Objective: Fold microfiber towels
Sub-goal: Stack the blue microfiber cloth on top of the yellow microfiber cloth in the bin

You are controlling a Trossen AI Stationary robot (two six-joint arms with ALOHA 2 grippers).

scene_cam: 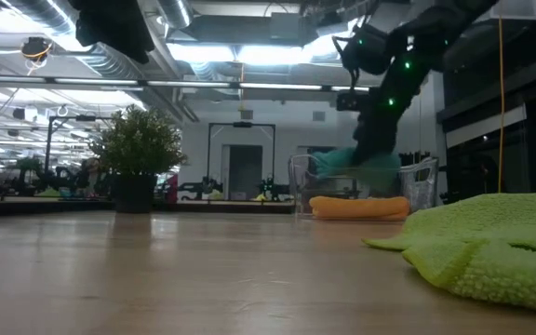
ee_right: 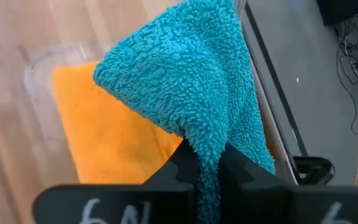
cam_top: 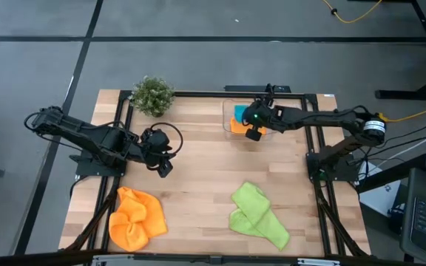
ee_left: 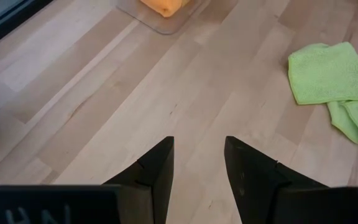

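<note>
Left edge of the table: our left gripper hangs above bare wood, fingers spread with nothing between them. In front of it a crumpled orange towel lies near the front left corner, not yet folded.

The potted plant stands at the back edge, well apart from any towel.

Centre front: the green towel lies loosely bunched, also unfolded.

Centre back: our right gripper hangs over the clear tub, fingers pressed together on a fold of the teal towel, which drapes from the pinch. A second orange towel, folded, already lies in the tub beneath it.

Risks, as we judge them:
- The pinch holds only a narrow ridge of cloth; it could slip, and the teal towel would drop in a heap.
- Dangling cloth may catch the tub wall and drag the tub or land half outside.
- Lowering too far could disturb the orange towel below.

In the way: the tub walls hem in the right gripper. The plant sits clear of both arms.
</note>
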